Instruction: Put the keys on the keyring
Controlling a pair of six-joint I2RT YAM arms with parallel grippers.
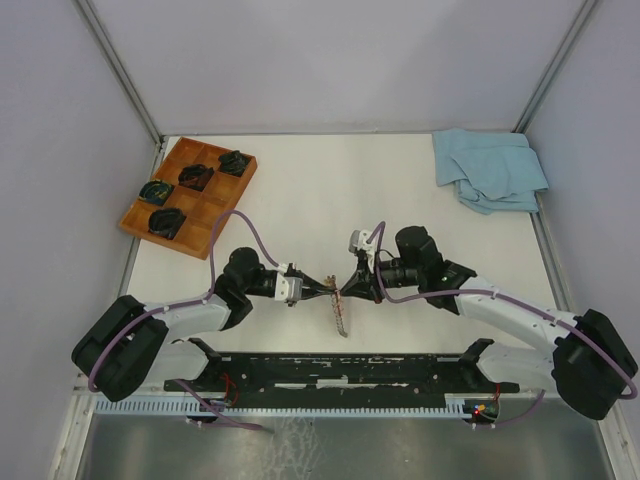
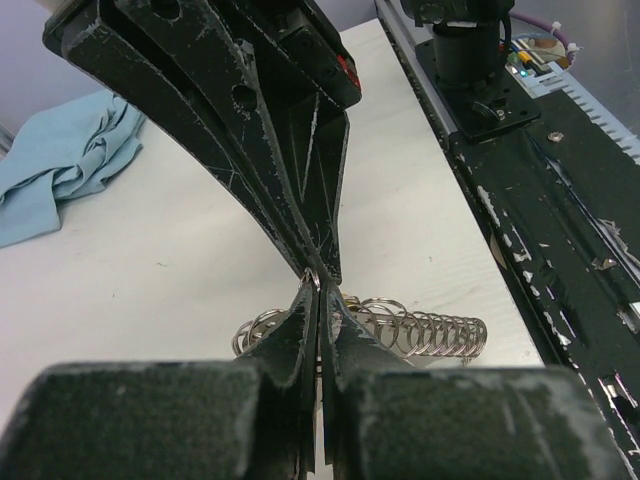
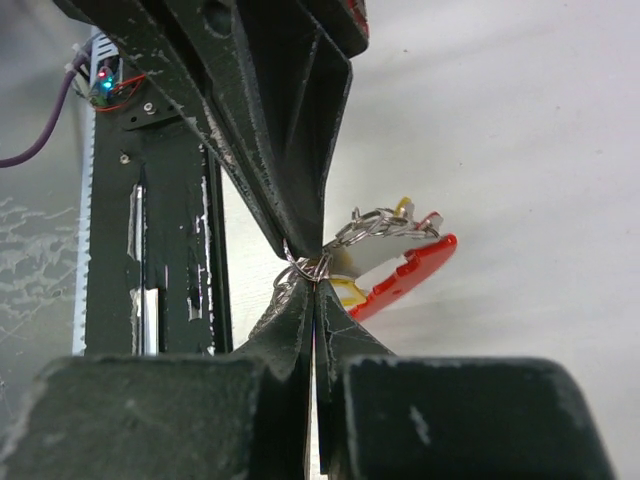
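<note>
No legible text, label, brand, number or sign in any of the three views. Green marks on the black coiled items point(image 1: 195, 177) in the wooden tray point(image 1: 205, 212) are too small to read as lettering. The keyring point(image 3: 300, 270), red key included, shows no readable print.

You have on hand: keyring point(image 2: 430, 335), bright polished metal; key point(image 3: 420, 265), glossy red; cloth point(image 1: 490, 170), soft matt blue fabric, creased; tray point(image 1: 215, 210), smooth brown wood; table point(image 1: 300, 180), matt white.
</note>
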